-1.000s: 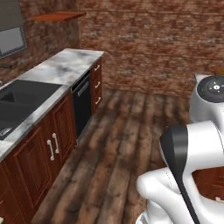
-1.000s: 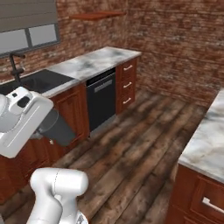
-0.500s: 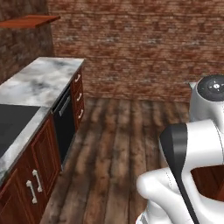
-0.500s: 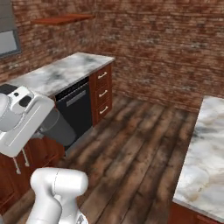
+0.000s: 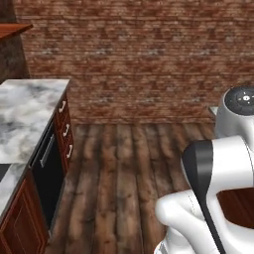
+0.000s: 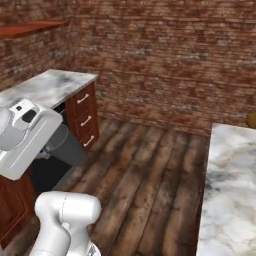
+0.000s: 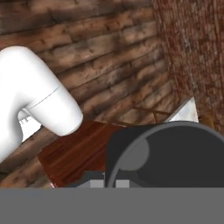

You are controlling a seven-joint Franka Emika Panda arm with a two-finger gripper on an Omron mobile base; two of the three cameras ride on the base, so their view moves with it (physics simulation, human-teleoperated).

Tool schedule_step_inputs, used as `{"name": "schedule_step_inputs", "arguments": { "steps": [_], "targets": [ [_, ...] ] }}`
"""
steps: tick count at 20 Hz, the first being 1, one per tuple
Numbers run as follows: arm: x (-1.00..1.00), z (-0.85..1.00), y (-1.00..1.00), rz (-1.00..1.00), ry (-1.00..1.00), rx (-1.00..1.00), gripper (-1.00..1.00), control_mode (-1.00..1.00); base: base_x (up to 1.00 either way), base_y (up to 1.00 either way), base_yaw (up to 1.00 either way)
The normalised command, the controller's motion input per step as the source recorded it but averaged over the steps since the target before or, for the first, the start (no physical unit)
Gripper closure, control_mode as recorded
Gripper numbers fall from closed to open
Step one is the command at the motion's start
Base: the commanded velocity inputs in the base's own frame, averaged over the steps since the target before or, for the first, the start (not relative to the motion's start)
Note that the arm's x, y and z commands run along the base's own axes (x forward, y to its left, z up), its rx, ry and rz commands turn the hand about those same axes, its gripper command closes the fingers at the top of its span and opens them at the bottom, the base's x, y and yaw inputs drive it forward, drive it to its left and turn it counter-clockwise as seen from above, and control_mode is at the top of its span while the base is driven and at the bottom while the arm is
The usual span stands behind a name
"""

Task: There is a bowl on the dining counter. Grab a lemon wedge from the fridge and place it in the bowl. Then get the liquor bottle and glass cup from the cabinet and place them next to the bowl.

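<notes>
The dining counter [image 6: 227,190] has a bare veined marble top; the wall counter [image 5: 22,111] top is bare too, above the dark plank floor [image 5: 119,168]

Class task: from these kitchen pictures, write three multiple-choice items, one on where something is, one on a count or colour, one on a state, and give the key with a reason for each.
1. Where is the dining counter in the right base view?
A. along the right edge
B. against the far brick wall
C. in the middle of the floor

2. How many drawer handles show on the end of the wall counter in the left base view?
A. one
B. three
C. five

3. What state is the dishwasher door in?
A. hanging open
B. removed
C. closed

Key:
1 A: the dining counter shows its marble top down the right side.
2 B: three pale drawer handles sit one above another below the wall counter.
3 C: the dishwasher has its dark door flush with the wood fronts.
</notes>
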Motion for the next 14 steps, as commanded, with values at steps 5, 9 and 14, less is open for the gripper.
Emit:
{"name": "schedule_step_inputs", "arguments": {
  "steps": [5, 9, 14],
  "targets": [
    [0.00, 0.00, 0.00, 0.00, 0.00, 0.00, 1.00, 1.00, 1.00, 0.27, -0.21],
    [0.00, 0.00, 0.00, 0.00, 0.00, 0.00, 1.00, 1.00, 1.00, 0.27, -0.21],
    [0.00, 0.00, 0.00, 0.00, 0.00, 0.00, 1.00, 1.00, 1.00, 0.25, -0.24]
  ]
}}
